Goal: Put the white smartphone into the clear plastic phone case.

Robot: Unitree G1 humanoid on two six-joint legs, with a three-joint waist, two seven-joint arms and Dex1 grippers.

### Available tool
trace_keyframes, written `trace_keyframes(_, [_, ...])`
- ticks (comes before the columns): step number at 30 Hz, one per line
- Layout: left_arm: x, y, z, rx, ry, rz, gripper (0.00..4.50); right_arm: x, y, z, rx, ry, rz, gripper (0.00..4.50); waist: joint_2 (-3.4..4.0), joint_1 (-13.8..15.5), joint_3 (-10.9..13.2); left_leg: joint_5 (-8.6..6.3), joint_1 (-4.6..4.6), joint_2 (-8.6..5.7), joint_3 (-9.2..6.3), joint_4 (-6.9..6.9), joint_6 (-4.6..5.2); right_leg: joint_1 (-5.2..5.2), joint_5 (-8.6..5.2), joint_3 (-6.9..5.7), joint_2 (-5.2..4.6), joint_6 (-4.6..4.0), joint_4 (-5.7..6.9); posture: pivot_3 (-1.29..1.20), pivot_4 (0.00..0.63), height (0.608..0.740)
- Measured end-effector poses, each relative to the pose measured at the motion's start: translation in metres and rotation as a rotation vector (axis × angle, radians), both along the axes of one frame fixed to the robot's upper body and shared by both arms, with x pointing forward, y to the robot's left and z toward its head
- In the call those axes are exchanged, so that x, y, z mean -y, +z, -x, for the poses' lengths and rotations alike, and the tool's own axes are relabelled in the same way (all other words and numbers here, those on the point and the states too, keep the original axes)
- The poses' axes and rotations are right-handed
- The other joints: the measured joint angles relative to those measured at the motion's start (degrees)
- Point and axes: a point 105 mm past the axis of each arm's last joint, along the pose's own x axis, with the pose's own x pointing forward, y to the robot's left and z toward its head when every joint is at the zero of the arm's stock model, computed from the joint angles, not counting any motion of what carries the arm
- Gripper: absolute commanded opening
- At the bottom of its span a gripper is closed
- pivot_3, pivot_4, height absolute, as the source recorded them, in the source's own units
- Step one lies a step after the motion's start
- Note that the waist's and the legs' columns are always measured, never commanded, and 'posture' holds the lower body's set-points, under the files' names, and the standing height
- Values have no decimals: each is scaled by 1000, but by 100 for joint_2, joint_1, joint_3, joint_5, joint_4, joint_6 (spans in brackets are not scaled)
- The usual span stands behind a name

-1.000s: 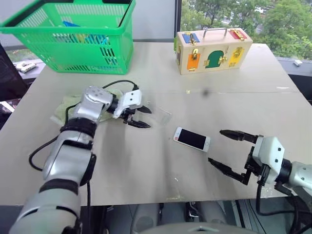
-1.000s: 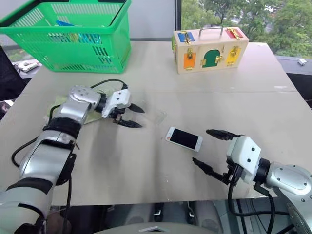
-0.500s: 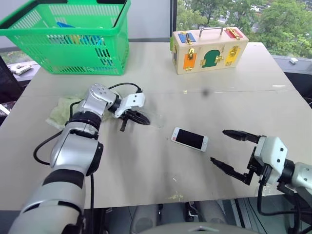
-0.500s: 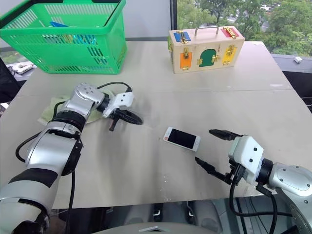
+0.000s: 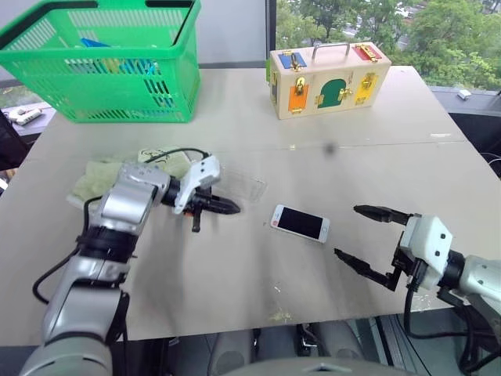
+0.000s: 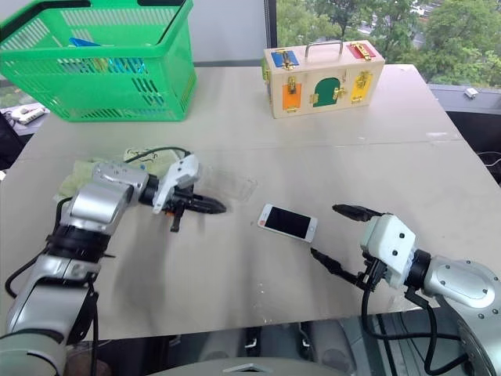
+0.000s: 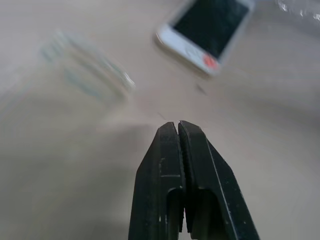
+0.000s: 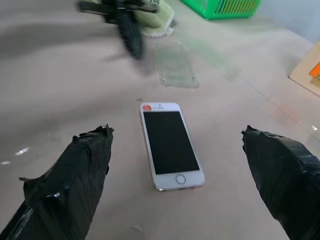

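Just now the left end effector (image 5: 223,207) has snapped closed and drawn back toward the robot. A second ago its fingers stood apart at the near edge of the clear plastic phone case (image 5: 239,185). The left wrist view shows them pressed flat together with nothing between them. The case lies on the worktop (image 5: 352,117) just beyond the closed fingertips, apart from them, at much the same spot as before. My reading is that the pinch missed the rim, so the case remains to be picked up or held steady before any fitting can begin.

To the right of those fingertips, between the two end effectors, the white smartphone (image 5: 300,222) lies flat and screen up, unmoved. Further right, the right end effector (image 5: 365,241) has kept its place, jaws spread wide and empty, aimed at the phone from just beside its right end.

The head views render the case as a faint glint. The right wrist view gives its rounded outline plainly, lying past the phone's top end, with the left fingers (image 8: 129,30) beside it. Only the left wrist view settles that the closed pair holds nothing.
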Motion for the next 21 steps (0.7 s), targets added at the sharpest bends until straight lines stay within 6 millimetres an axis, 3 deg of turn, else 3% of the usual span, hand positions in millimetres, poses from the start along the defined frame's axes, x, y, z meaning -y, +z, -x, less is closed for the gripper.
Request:
trace_keyframes(4, [-7, 11, 11, 47, 43, 18, 65, 0, 0, 0, 2, 6, 3, 4500, 2, 74, -1, 0, 5, -2, 3, -1, 0, 3, -8, 2, -2, -13, -2, 0, 150, 740])
trace_keyframes(6, [-6, 5, 17, 60, 36, 21, 65, 0, 2, -2, 8, 10, 3, 4500, 2, 94, -1, -1, 3, -4, 4, -1, 0, 4, -8, 1, -2, -12, -4, 0, 150, 740])
trace_keyframes(13, [-3, 6, 14, 100, 70, 86, 65, -2, 1, -1, 5, 25, 3, 4500, 2, 88, -1, -1, 1, -4, 3, -1, 0, 4, -8, 0, 0, -12, -6, 0, 150, 740])
trace_keyframes(16, [-6, 12, 14, 99, 77, 121, 885, -2, 1, -1, 3, 24, 2, 4500, 2, 76, -1, -1, 4, -2, 5, -4, 0, 3, -7, 2, 0, -12, -6, 0, 150, 740])
trace_keyframes(21, [-18, 14, 11, 124, 67, 99, 3357, -2, -1, 0, -5, 16, -3, 4500, 3, 84, -1, -1, 4, -3, 6, -5, 0, 3, -8, 2, -2, -13, -7, 0, 150, 740])
